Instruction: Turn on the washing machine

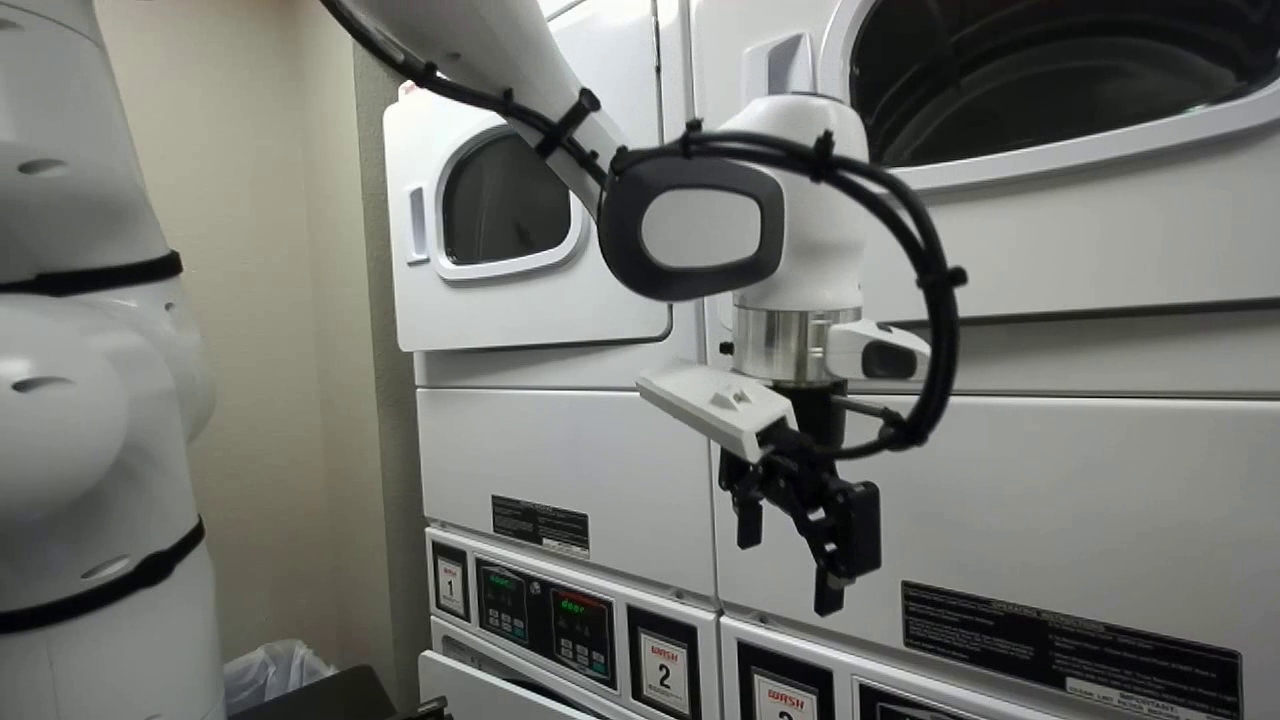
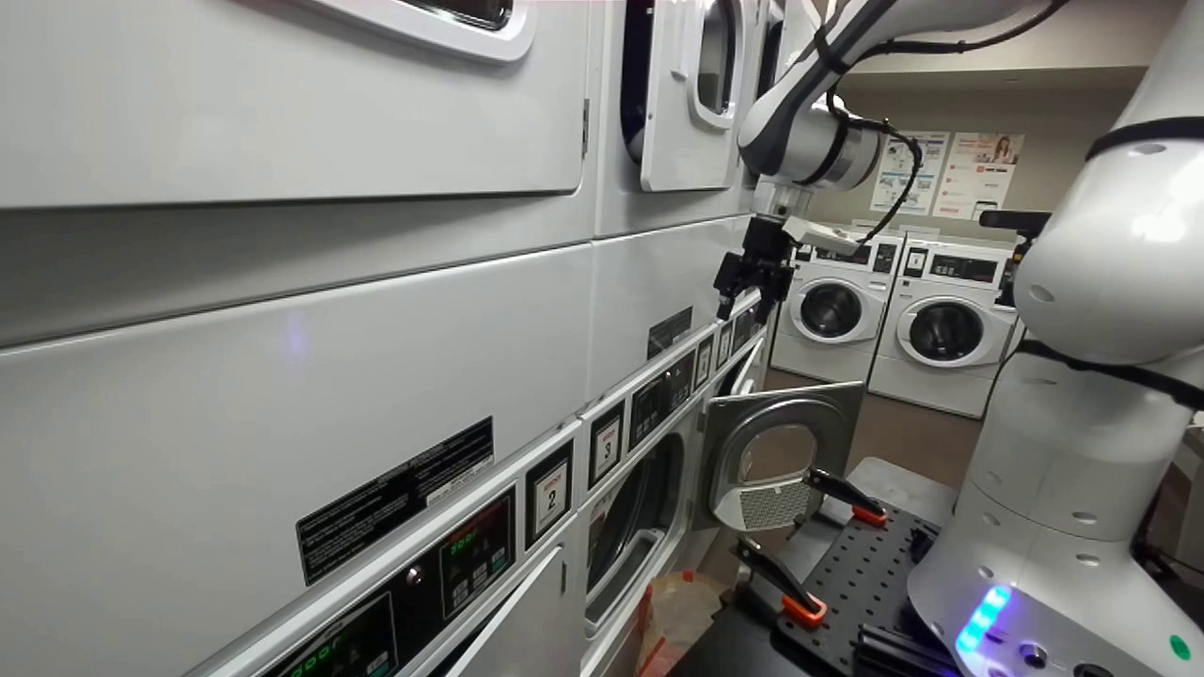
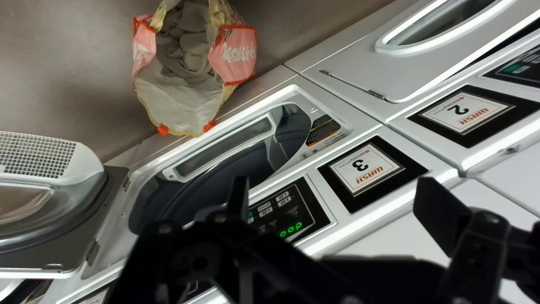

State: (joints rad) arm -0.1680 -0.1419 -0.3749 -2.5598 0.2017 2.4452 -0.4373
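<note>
The washing machine (image 1: 1000, 490) is the large white stacked unit on the right in an exterior view, with a big dark round upper door (image 1: 1060, 70) and a long black label (image 1: 1070, 650) above its control strip. In the wrist view its control panel (image 3: 291, 211) shows green letters, partly hidden behind a finger, beside a "WASH 3" sign (image 3: 365, 169). Its lower door (image 2: 785, 451) stands open and also shows in the wrist view (image 3: 50, 223). My gripper (image 1: 790, 565) points down in front of the white front panel, open, with nothing between its fingers (image 3: 333, 185).
A similar, smaller-looking stacked unit (image 1: 560, 450) stands alongside, its lower door ajar. A bag with grey cloth (image 3: 185, 50) stands on the floor before the machine. Clamps (image 2: 800, 602) sit on the black perforated board (image 2: 865, 555) at my base. More washers (image 2: 945, 329) stand behind.
</note>
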